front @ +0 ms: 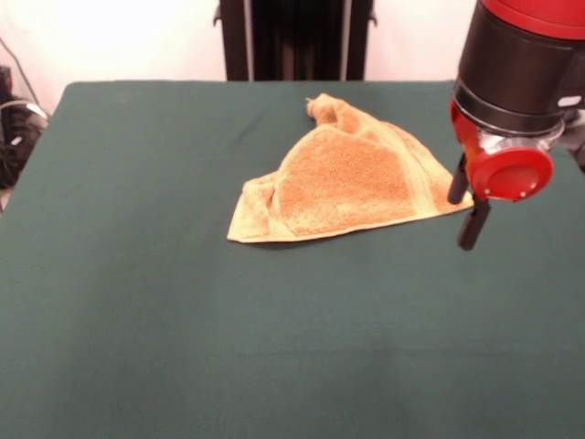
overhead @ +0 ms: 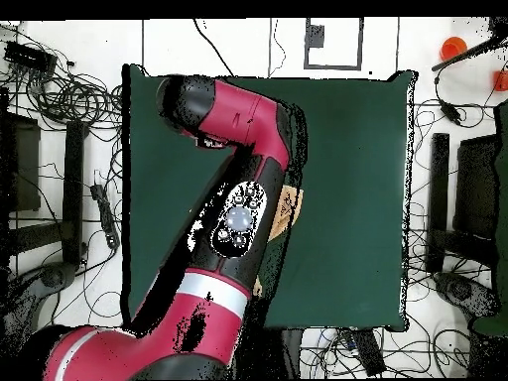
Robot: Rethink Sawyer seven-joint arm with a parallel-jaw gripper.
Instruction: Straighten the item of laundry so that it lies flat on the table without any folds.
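The item of laundry (front: 343,178), a golden tan-orange terry towel, lies folded into a rough triangle on the dark green table (front: 183,302), right of centre toward the far side. Its far corner is bunched up and a smoother band runs along its right edge. My gripper (front: 465,203) hangs at the towel's right corner, open, with both black fingers well above the table. In the overhead view the red arm (overhead: 243,129) covers nearly all of the towel; only a sliver of towel (overhead: 290,203) shows beside it, on the table (overhead: 347,198).
Broad green tabletop spreads left of and in front of the towel. Beyond the table edges, the overhead view shows tangled cables (overhead: 79,94) and dark equipment (overhead: 451,198) on the floor on both sides.
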